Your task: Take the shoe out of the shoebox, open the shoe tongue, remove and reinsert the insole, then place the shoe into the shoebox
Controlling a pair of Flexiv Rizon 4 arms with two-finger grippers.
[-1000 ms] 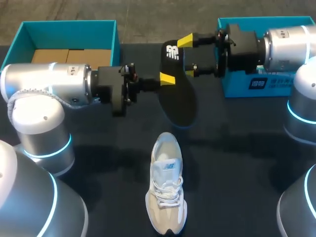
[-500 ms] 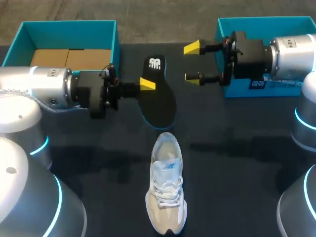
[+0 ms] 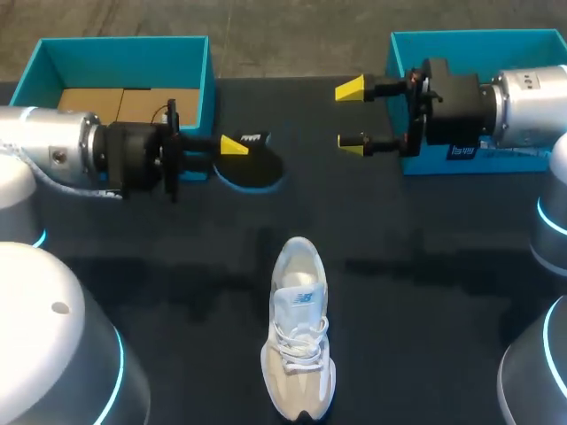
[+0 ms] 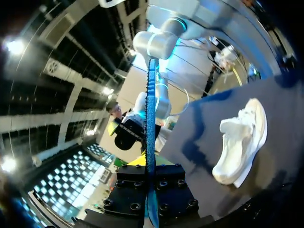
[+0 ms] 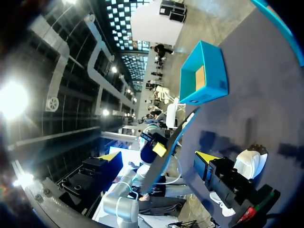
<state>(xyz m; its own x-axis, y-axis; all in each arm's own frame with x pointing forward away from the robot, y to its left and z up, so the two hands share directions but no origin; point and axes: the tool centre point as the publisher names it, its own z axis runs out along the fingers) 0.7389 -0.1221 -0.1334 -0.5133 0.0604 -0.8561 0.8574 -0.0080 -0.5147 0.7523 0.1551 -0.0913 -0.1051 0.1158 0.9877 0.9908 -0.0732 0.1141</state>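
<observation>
The open shoebox (image 3: 124,62) sits beyond the shoe (image 3: 299,328), to its left. The insole (image 3: 255,168), released by the now spread, empty right gripper (image 3: 353,115), hangs beyond the shoe, pinched by the left gripper (image 3: 236,147). Removal looks done and reinsertion comes next.
</observation>
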